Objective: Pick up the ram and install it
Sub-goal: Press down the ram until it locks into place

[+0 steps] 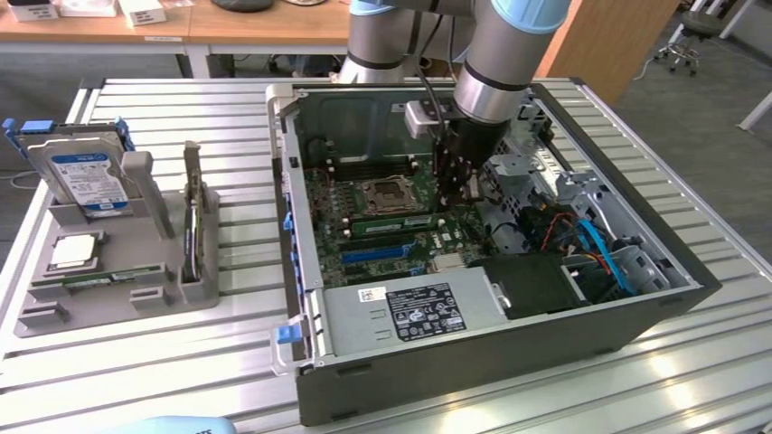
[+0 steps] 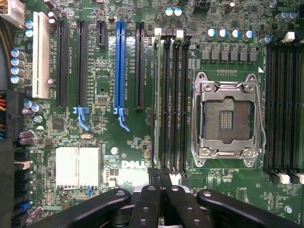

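The arm (image 1: 489,81) hid part of the motherboard (image 1: 374,217); the gripper's (image 2: 159,178) base was cut off.

The tool (image 2: 159,178), its fingers (image 2: 153,176) pressed together, hangs over a green motherboard (image 2: 109,137) at the end of black memory slots (image 2: 173,104), beside an empty metal-framed processor socket (image 2: 226,118) and a blue expansion slot (image 2: 119,64).

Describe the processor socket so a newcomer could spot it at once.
Inside the open computer case, look at the green circuit board. Near its middle sits the processor socket, flanked by banks of long black slots. It is the only square, silver-framed opening, and it stands empty.
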You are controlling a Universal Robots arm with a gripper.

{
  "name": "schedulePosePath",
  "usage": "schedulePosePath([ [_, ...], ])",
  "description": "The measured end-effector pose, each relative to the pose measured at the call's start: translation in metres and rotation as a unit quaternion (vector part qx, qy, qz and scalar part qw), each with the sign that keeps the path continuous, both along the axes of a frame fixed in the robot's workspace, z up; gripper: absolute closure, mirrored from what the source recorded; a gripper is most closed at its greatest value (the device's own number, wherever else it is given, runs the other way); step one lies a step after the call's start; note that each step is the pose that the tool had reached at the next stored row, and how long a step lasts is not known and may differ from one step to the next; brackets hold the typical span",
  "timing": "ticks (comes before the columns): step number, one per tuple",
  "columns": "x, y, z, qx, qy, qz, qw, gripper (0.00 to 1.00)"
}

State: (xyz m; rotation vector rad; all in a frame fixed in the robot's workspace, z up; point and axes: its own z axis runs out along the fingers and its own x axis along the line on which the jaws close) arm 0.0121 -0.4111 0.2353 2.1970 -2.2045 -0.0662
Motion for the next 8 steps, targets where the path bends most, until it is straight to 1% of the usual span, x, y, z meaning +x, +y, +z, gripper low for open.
schedulePosePath([
  [2, 0.0000, 0.0008, -0.0001, 0.0000, 0.0000, 0.000, 1.0000, 0.90],
  [8, 0.0000, 0.0008, -0.0017, 0.0000, 0.0000, 0.000, 1.0000, 0.90],
])
